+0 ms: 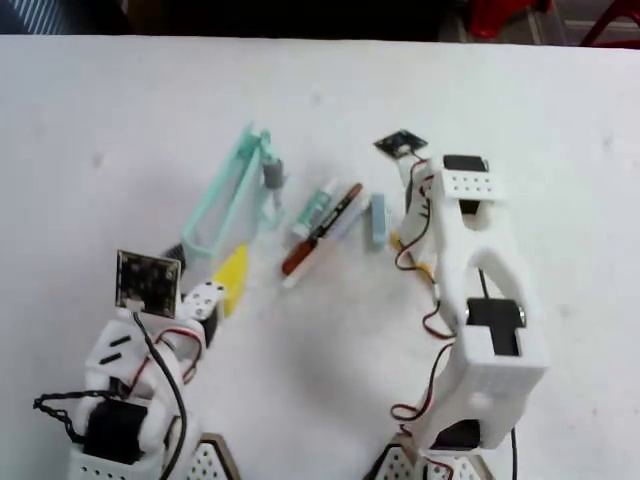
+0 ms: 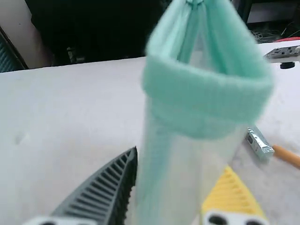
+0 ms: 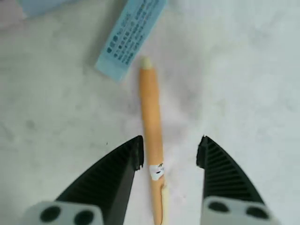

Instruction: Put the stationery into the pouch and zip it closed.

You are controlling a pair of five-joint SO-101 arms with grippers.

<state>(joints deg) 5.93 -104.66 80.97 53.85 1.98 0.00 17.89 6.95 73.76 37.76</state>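
Observation:
A clear pouch with mint-green trim (image 1: 222, 198) lies left of centre on the table. My left gripper (image 1: 222, 285) is shut on its near end. In the left wrist view the pouch (image 2: 206, 93) rises between the dark finger (image 2: 105, 192) and the yellow finger (image 2: 230, 197). To its right lie a white tube (image 1: 317, 208), a brown pen (image 1: 322, 232) and a light-blue eraser (image 1: 377, 220). My right gripper (image 3: 168, 154) is open low over the table, its fingers either side of an orange pen (image 3: 151, 117). The pen's tip points at the eraser (image 3: 131, 33).
A small grey item (image 1: 270, 178) lies against the pouch's right side. The right arm's white body (image 1: 480, 300) covers the table just right of the stationery. The white table (image 1: 120, 130) is bare to the far left and along the back.

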